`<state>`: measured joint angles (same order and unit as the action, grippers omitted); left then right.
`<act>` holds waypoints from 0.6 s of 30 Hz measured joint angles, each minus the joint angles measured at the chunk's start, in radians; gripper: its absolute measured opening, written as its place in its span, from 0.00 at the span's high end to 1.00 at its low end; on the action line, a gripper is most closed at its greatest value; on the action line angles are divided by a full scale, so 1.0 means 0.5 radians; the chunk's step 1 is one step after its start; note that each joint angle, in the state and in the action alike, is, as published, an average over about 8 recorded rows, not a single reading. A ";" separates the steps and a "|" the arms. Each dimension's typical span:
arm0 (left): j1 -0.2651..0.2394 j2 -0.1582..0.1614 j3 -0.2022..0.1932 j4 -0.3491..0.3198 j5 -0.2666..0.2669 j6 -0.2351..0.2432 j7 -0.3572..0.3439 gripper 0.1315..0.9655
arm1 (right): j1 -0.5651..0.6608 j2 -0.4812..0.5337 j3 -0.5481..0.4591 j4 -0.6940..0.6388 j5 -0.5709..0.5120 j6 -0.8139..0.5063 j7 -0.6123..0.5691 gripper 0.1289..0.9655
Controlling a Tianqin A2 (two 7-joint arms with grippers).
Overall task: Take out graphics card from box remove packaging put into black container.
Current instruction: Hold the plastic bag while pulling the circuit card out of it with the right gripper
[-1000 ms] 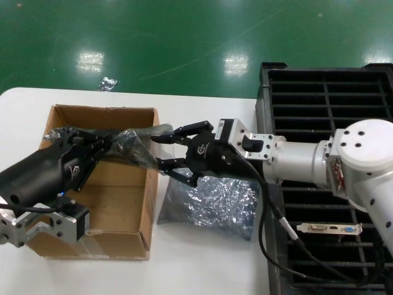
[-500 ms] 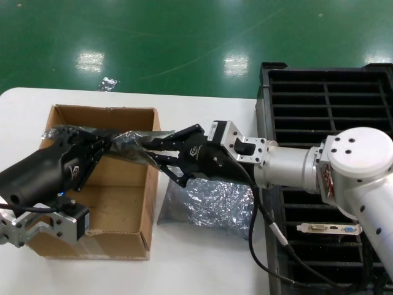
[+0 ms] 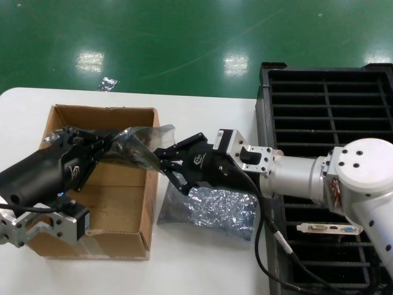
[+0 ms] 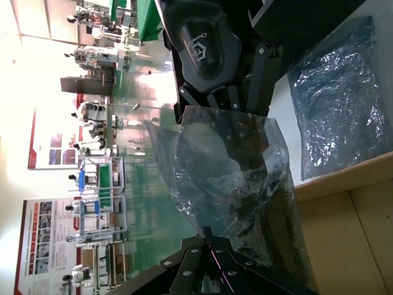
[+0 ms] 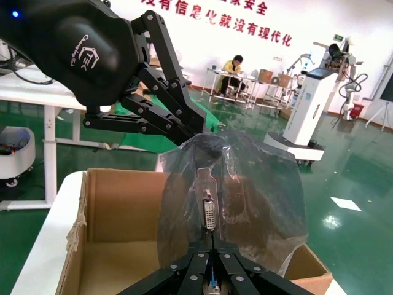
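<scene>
A large black plastic slotted tray point(image 3: 325, 104), ribbed into long narrow slots in two columns, is seen at the right of the white table point(image 3: 202, 270); one card with a silver bracket point(image 3: 328, 229) is already lodged in a near slot. A brown corrugated cardboard box point(image 3: 116, 203) stands open at the left, and its visible floor appears bare. A crumpled, empty silvery antistatic bag point(image 3: 212, 206) lies flat on the table between box and tray, just beside the box wall.

A bagged graphics card, a dark board in translucent grey plastic point(image 3: 132, 142), is held in the air above the box's far right corner. In the right wrist view its silver end bracket with a white port point(image 5: 208, 203) is seen through the film.

The left gripper point(image 3: 98, 146) is clamped on the middle of the bag, its fingers together on the plastic. The right gripper point(image 3: 164, 158) is pressed against the bracket end; its fingers point(image 5: 212, 261) look nearly together there, and are judged to be closed on that end, though whether bracket or only film is pinched cannot be told.

The task is judged to be partway through: this card has been lifted from the box, while stripping the bag and slotting the card into the tray remain undone.
</scene>
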<state>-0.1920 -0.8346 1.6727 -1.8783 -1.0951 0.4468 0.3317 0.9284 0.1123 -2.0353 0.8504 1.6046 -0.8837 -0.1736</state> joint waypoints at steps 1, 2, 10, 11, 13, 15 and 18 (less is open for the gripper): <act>0.000 0.000 0.000 0.000 0.000 0.000 0.000 0.99 | -0.001 -0.003 0.000 -0.002 0.001 0.003 0.001 0.99; 0.000 0.000 0.000 0.000 0.000 0.000 0.000 0.99 | -0.001 -0.006 0.000 -0.007 0.002 0.007 0.001 0.99; 0.000 0.000 0.000 0.000 0.000 0.000 0.000 0.99 | 0.002 -0.047 0.012 -0.052 0.013 0.057 -0.002 0.99; 0.000 0.000 0.000 0.000 0.000 0.000 0.000 0.99 | 0.000 -0.050 0.013 -0.053 0.013 0.063 0.001 0.99; 0.000 0.000 0.000 0.000 0.000 0.000 0.000 0.99 | -0.003 -0.053 0.015 -0.049 0.014 0.073 0.008 0.98; 0.000 0.000 0.000 0.000 0.000 0.000 0.000 0.99 | -0.008 -0.054 0.015 -0.042 0.014 0.081 0.017 0.98; 0.000 0.000 0.000 0.000 0.000 0.000 0.000 0.99 | -0.016 -0.054 0.015 -0.028 0.015 0.090 0.028 0.98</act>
<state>-0.1920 -0.8346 1.6727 -1.8783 -1.0951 0.4468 0.3317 0.9203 0.0855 -2.0277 0.8366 1.6118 -0.8386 -0.1595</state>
